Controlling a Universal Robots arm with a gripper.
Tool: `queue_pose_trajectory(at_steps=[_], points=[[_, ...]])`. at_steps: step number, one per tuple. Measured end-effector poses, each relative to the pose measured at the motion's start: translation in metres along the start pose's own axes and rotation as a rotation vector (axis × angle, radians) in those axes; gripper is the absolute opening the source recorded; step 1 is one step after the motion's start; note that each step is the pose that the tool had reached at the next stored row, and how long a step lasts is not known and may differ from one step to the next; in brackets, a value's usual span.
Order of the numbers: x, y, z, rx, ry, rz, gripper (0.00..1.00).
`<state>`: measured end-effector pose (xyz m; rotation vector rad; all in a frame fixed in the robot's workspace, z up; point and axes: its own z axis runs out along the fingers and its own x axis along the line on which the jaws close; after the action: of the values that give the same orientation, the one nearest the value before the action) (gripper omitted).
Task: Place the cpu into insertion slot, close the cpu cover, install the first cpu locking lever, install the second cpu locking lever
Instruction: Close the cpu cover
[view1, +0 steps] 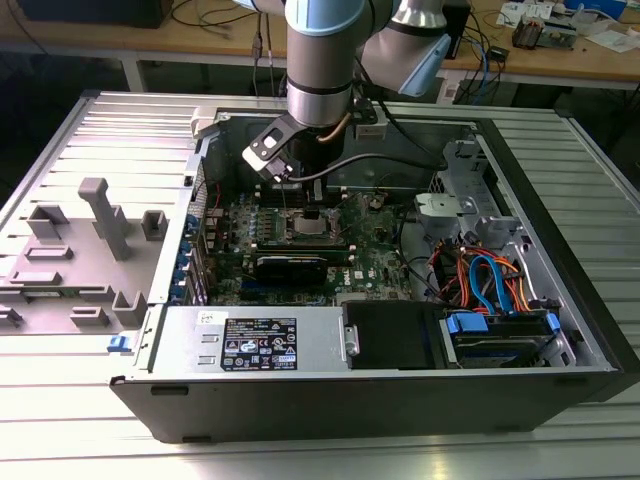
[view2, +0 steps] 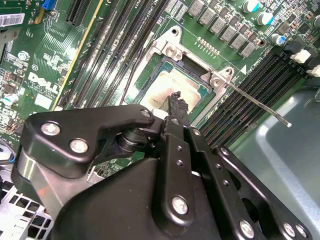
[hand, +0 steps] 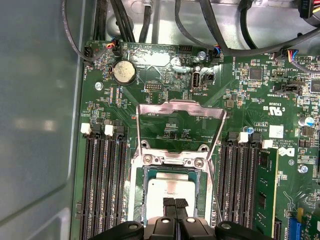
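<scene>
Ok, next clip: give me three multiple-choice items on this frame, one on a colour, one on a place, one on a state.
1. What colour is the motherboard? A blue; B red; C green.
2. Where is the cpu? A loose on the motherboard; B in the insertion slot; C held aloft.
3. How is the cpu cover? A raised open; B shut flat; C bent in half.

1 C: the board is green in every view.
2 B: the chip lies inside the slot's rim, beneath the gripper.
3 A: the frame is tilted up, with the board visible through its window.
</scene>
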<state>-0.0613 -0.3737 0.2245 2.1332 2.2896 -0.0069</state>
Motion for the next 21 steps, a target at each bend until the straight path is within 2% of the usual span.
queue_pose_trajectory(at_steps=[3,7,15,21], points=[[-0.0001,0.0000,-0.0011,0.0003,-0.0003,0.000,0.11],[-0.0001,0.0000,-0.0093,0.0001,-0.0002,0.000,0.11],[-0.0004,0.0002,-0.0347,0.0000,-0.0002,0.000,0.11],[-0.0006,0.0002,-0.0465,0.0000,-0.0002,0.000,0.11]])
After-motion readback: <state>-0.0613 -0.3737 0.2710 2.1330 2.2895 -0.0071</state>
